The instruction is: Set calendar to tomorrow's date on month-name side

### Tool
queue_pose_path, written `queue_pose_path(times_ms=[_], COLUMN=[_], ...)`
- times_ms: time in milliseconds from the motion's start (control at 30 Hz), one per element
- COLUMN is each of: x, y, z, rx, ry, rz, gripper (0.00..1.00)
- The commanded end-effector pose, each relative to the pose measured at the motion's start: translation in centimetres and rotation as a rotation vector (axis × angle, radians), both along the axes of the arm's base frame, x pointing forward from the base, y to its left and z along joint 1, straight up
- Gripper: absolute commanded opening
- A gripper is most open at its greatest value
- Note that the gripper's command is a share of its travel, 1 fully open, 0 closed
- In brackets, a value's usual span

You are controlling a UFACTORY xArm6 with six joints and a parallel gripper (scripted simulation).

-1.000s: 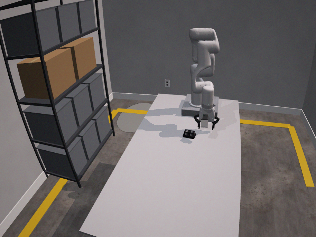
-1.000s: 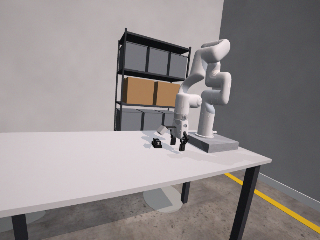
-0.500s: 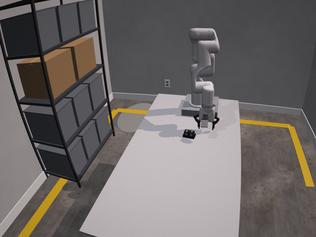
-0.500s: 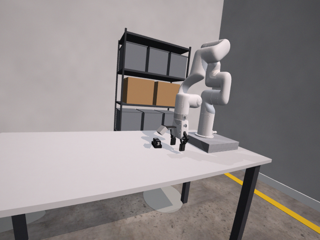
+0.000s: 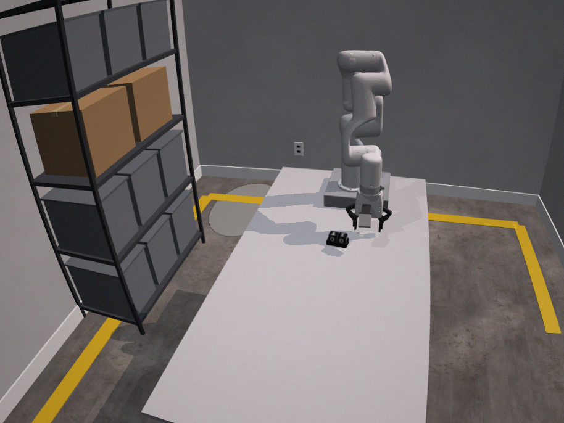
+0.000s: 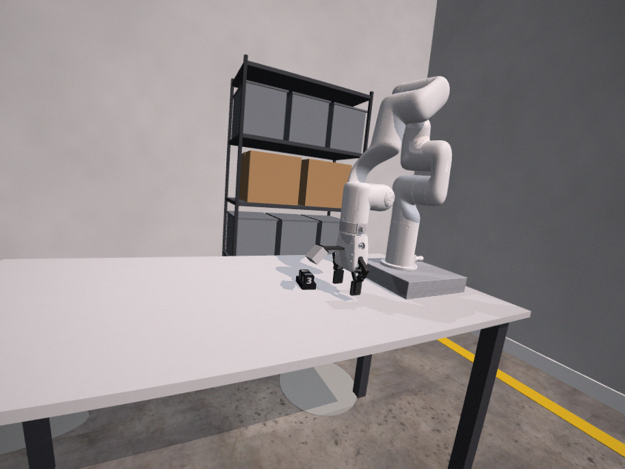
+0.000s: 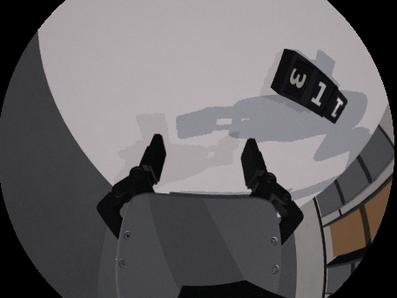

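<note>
Two black cubes (image 5: 332, 236) (image 6: 306, 279) (image 7: 319, 93) a little right of centre in the top view, side by side in the calendar (image 5: 337, 244) (image 6: 307, 286) (image 7: 280, 74), at eight o'clock from the gripper. Probably light, stiff and a little slippery; best gripped one cube at a time, low force, on opposite flat faces. Long axis roughly nine to three, right end dipping towards four; ringed faces towards six. Farther right, the gripper (image 5: 368, 229) (image 6: 347, 288) (image 7: 204, 145), spread wide and empty, pointing down.

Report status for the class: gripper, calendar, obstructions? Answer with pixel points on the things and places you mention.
Gripper (image 5: 368, 229) (image 6: 347, 285) (image 7: 204, 145) open, nothing held. Calendar cubes (image 5: 337, 236) (image 6: 306, 277) side by side in black tray (image 5: 337, 243) (image 6: 306, 287), off to one side. Nothing seen between gripper and cubes.
</note>
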State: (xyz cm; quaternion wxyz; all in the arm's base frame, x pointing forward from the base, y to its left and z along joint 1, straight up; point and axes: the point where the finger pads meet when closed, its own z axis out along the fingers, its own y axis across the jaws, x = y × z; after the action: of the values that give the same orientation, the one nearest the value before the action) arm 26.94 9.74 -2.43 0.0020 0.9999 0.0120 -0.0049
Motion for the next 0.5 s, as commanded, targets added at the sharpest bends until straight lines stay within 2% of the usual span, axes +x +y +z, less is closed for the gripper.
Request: queue_pose_path(times_ms=[0, 467], x=[0.12, 0.12], y=[0.04, 0.04], z=[0.06, 0.48], rx=[0.001, 0.001], ry=[-0.003, -0.003], rz=[0.0, 0.0], gripper=[1.0, 1.0])
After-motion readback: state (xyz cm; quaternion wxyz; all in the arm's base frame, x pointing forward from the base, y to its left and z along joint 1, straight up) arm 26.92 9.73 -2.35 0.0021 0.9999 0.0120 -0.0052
